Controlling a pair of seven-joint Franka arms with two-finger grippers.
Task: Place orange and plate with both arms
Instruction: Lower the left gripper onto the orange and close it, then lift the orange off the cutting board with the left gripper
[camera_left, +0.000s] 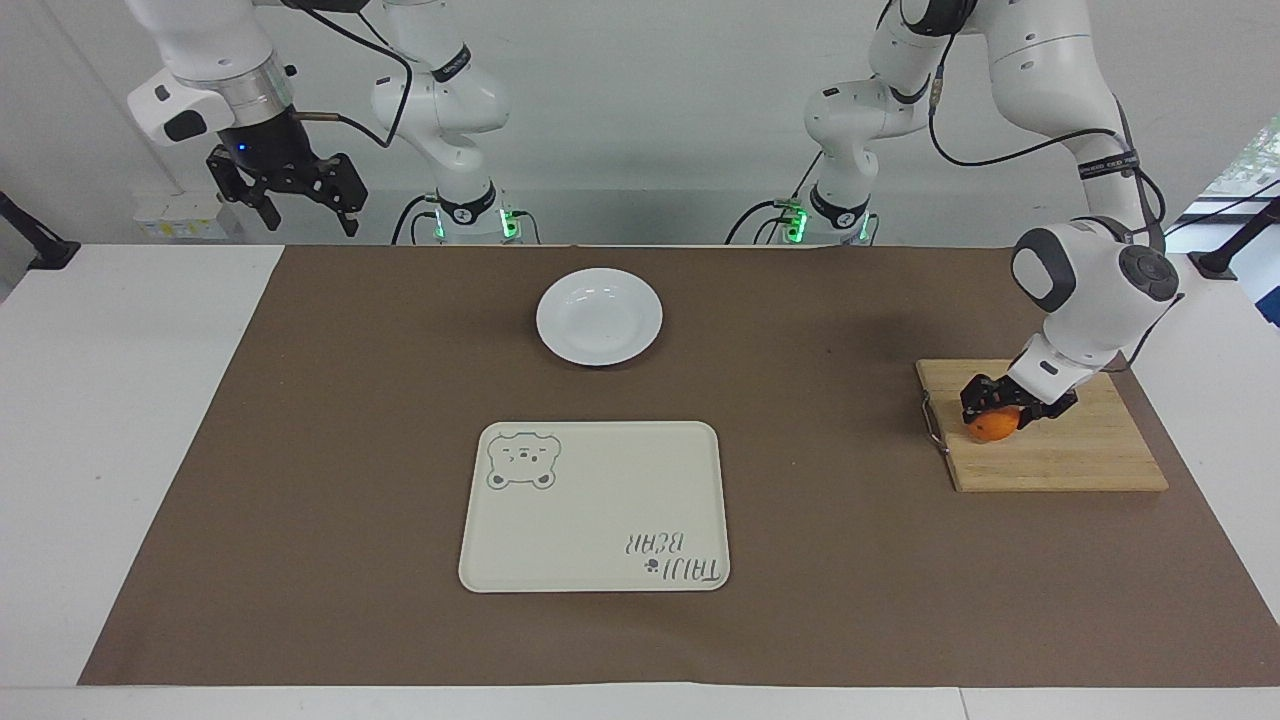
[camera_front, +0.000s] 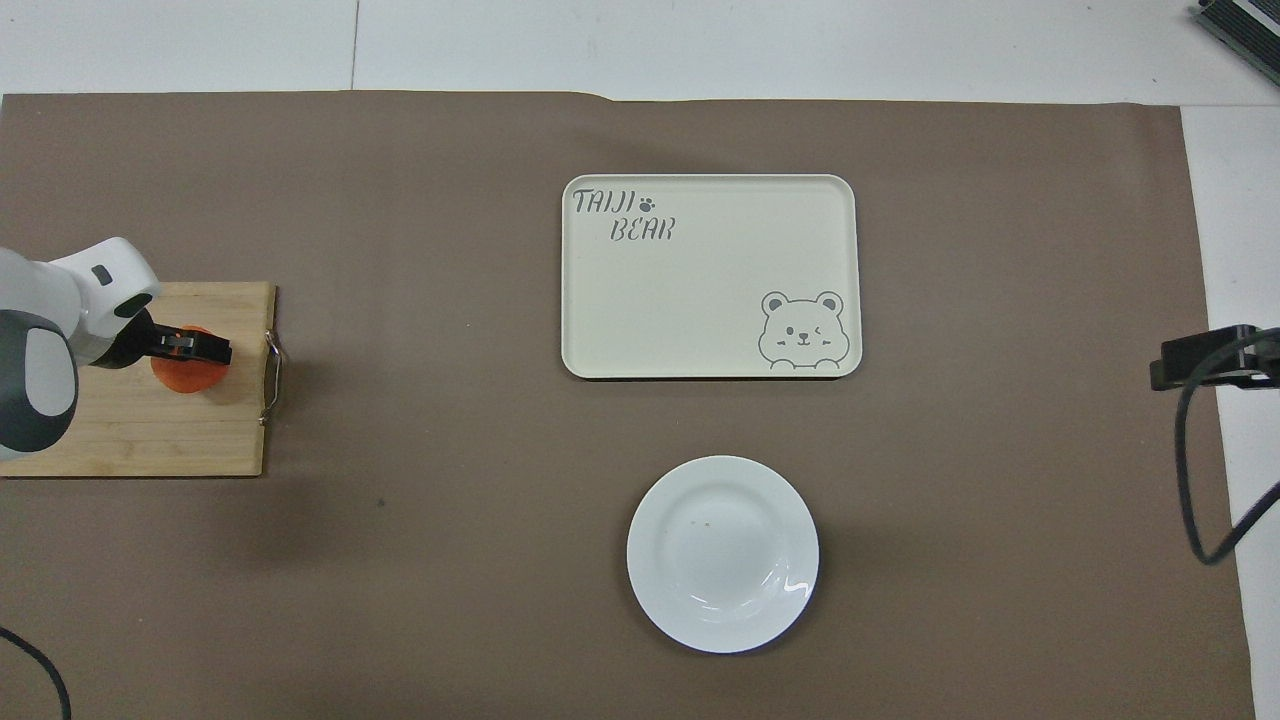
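The orange (camera_left: 988, 429) sits on a wooden cutting board (camera_left: 1060, 455) at the left arm's end of the table. My left gripper (camera_left: 1005, 410) is down on it, fingers on either side, shut on the orange; from overhead the gripper (camera_front: 190, 347) covers the middle of the orange (camera_front: 180, 378). The white plate (camera_left: 599, 316) lies empty on the brown mat near the robots, also seen overhead (camera_front: 722, 553). My right gripper (camera_left: 310, 222) waits raised and open, over the table edge at the right arm's end.
A cream bear-print tray (camera_left: 594, 506) lies empty, farther from the robots than the plate, also overhead (camera_front: 710, 276). The board (camera_front: 130, 430) has a metal handle on its side toward the plate. A brown mat (camera_left: 300, 450) covers the table.
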